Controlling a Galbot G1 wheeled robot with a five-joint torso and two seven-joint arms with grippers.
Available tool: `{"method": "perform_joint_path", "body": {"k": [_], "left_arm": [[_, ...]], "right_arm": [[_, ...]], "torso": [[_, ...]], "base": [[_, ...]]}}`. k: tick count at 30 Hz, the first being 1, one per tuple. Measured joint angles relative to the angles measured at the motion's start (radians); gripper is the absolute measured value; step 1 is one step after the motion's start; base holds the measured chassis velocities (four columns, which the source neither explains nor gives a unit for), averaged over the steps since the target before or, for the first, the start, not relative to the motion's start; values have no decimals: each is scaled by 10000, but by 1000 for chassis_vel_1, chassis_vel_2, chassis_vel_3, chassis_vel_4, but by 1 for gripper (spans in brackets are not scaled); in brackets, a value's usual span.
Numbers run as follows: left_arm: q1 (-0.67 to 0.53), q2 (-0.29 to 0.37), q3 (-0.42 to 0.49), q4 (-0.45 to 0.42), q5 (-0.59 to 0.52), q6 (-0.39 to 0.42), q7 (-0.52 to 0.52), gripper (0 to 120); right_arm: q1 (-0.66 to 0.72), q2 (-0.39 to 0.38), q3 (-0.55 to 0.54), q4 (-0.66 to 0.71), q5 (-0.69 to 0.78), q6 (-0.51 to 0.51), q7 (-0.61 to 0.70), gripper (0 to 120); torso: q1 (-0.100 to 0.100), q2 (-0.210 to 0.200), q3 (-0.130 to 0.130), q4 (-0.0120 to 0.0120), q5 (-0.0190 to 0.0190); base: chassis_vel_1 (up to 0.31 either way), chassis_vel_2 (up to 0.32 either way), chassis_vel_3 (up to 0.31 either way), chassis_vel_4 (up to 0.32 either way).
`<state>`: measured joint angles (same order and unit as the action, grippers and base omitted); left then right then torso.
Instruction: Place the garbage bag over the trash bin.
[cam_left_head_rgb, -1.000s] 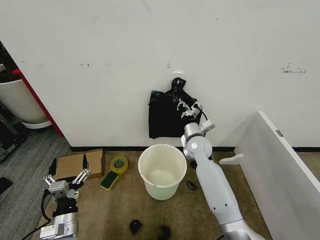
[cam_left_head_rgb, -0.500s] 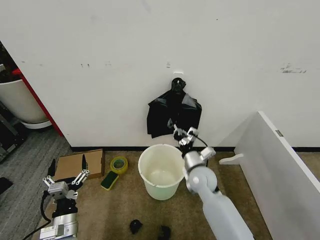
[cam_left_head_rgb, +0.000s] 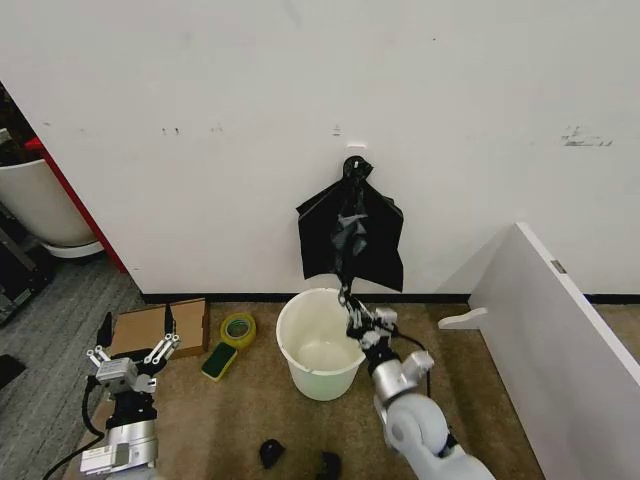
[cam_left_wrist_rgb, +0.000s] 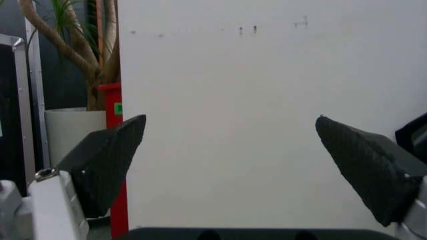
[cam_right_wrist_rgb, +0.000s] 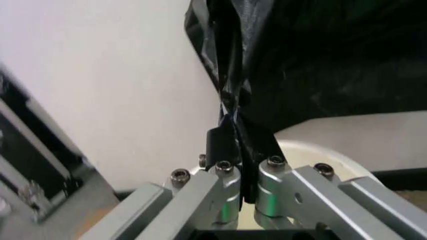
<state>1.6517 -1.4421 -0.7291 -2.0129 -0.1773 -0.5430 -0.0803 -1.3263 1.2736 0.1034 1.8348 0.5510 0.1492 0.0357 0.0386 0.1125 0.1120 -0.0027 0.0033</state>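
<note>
White wall (cam_left_head_rgb: 200, 80) above brown carpet floor (cam_left_head_rgb: 230, 420).

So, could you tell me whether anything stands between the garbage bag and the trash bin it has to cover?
Nothing visible does. The right claw, shut on the garbage bag, stretches it down from the wall hook to just above the far rim of the trash bin, whose mouth is open. The left claw idles far aside.
</note>
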Motion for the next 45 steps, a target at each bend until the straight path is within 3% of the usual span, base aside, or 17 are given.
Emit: {"method": "perform_joint_path", "body": {"k": [14, 35, 40, 45], "left_arm": [[-367, 71, 62, 5, -99, 194, 8, 100], [-403, 26, 56, -150, -147, 288, 17, 100], [-366, 25, 39, -157, -112, 276, 22, 100], [-372, 0, 37, -169, -82, 278, 25, 100]], "right_arm": [[-1147, -716, -109, -68, -2213, 1105, -441, 0], [-1066, -1099, -259, -1001, -4328, 2534, -545, 0], [-608, -675, 348, -935, -4575, 3202, -775, 16], [-406, -544, 1126, -1017, -6297, 3893, -920, 35]], "torso": [[0, 0, 1, 0, -1], [1, 0, 1, 0, 0], [1, 0, 1, 1, -1], [1, 0, 1, 2, -1]], "base": [[0, 0, 0, 0], [0, 0, 0, 0], [0, 0, 0, 0], [0, 0, 0, 0]]}}
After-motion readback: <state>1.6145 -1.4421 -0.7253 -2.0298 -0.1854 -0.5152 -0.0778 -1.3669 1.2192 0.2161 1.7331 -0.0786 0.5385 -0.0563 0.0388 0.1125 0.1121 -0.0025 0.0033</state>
